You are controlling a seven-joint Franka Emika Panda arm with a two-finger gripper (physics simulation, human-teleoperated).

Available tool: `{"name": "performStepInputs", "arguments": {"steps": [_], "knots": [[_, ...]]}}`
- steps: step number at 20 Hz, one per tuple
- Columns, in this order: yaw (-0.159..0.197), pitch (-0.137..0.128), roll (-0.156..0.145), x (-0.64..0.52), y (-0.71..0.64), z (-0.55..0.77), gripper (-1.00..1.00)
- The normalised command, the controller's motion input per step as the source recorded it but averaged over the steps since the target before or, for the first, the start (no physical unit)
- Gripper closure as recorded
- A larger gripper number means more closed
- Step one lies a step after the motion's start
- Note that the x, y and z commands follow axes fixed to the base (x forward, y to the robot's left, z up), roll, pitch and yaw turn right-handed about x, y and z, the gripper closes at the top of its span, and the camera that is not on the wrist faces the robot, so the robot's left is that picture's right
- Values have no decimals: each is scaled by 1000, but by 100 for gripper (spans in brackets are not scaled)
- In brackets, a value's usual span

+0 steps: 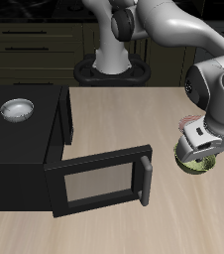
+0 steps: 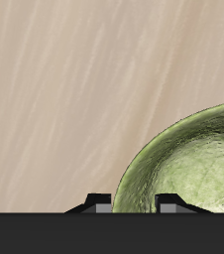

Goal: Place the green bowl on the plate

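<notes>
The green bowl (image 1: 197,166) is mottled yellow-green and sits low over the table near its edge, right under my gripper (image 1: 196,156). In the wrist view the bowl (image 2: 188,164) fills the lower right part of the frame, and its rim runs between my two fingertips (image 2: 99,201). My gripper (image 2: 136,202) is shut on that rim. A sliver of the plate's pinkish-red rim (image 1: 186,123) shows just behind the gripper, farther back on the table. The rest of the plate is hidden by the arm.
A black microwave (image 1: 25,149) stands on the table with its door (image 1: 104,181) swung open toward the front, its edge close to the bowl. A silver-grey metal bowl (image 1: 18,108) rests on top of it.
</notes>
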Motion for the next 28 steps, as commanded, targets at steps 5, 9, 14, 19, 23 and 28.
{"name": "performStepInputs", "arguments": {"steps": [5, 9, 14, 19, 23, 28], "knots": [[-12, -51, 30, -482, -43, 233, 100], [-25, -17, 23, -346, -32, 152, 100], [-16, -29, 12, -391, 14, 84, 100], [-2, -3, 11, -265, 16, -2, 100], [-31, -38, -18, -443, 43, 46, 100], [-4, -48, 72, -551, 117, 93, 100]]}}
